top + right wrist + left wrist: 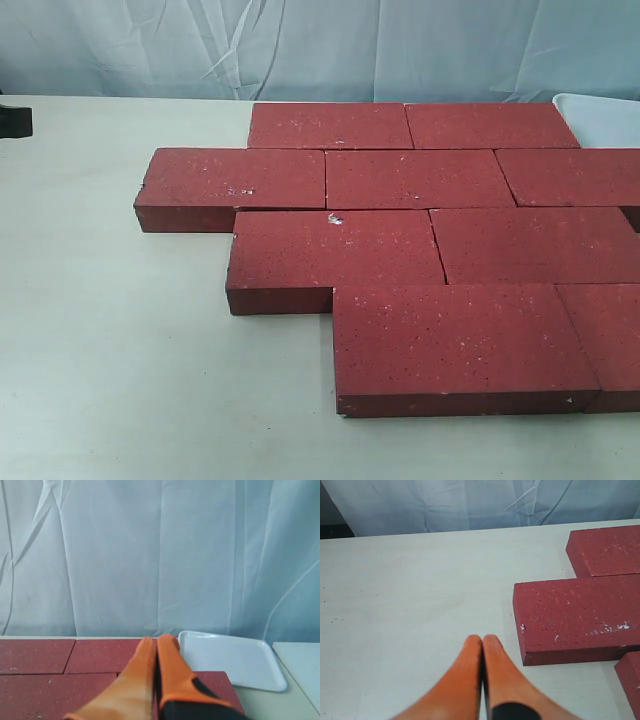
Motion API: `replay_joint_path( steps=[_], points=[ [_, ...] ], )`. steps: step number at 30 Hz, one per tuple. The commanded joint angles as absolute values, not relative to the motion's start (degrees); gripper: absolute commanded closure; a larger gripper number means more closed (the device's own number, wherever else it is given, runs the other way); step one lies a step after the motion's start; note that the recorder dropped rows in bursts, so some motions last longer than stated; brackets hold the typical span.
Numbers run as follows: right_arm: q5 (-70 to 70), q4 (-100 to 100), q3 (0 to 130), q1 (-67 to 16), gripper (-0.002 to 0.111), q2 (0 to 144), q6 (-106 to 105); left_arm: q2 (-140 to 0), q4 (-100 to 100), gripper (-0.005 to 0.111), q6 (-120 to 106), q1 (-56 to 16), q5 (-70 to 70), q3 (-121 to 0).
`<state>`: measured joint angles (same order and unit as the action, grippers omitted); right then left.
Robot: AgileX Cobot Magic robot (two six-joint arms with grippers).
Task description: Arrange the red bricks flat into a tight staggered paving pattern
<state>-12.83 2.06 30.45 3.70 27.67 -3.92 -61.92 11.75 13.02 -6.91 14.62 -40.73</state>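
Observation:
Several dark-red bricks (420, 178) lie flat on the table in four staggered rows, edges close together; the nearest brick (455, 340) sits front right. In the left wrist view my left gripper (481, 639) is shut and empty over bare table, a short way from the end of one brick (575, 615). My right gripper (159, 640) is also shut with nothing in it, raised above the bricks (60, 680) near the tray. Neither gripper shows in the exterior view.
A white tray (600, 118) stands at the back right beside the bricks, also seen as the tray (230, 657) in the right wrist view. A dark object (14, 120) sits at the far left edge. A pale curtain hangs behind the table.

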Motion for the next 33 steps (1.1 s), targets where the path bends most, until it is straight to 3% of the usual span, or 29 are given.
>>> replay_joint_path(
  steps=[1, 13, 27, 33],
  points=[
    [-13.13, 1.94, 30.05, 3.91, 0.109, 24.56, -3.81, -62.01, 11.55, 0.106, 13.35, -6.88, 14.13, -40.70],
    [-16.03, -0.35, 28.56, 3.91, 0.109, 21.27, -2.64, -62.01, 11.55, 0.106, 13.35, -6.88, 14.13, -40.70],
    [-17.66, -4.36, 9.96, 3.91, 0.109, 0.00, 3.30, -62.01, 11.55, 0.106, 13.35, -6.88, 14.13, -40.70],
    [-17.34, -4.36, 5.45, 3.91, 0.109, 0.00, 3.06, -62.01, 11.55, 0.106, 13.35, -6.88, 14.02, -40.70]
  ],
)
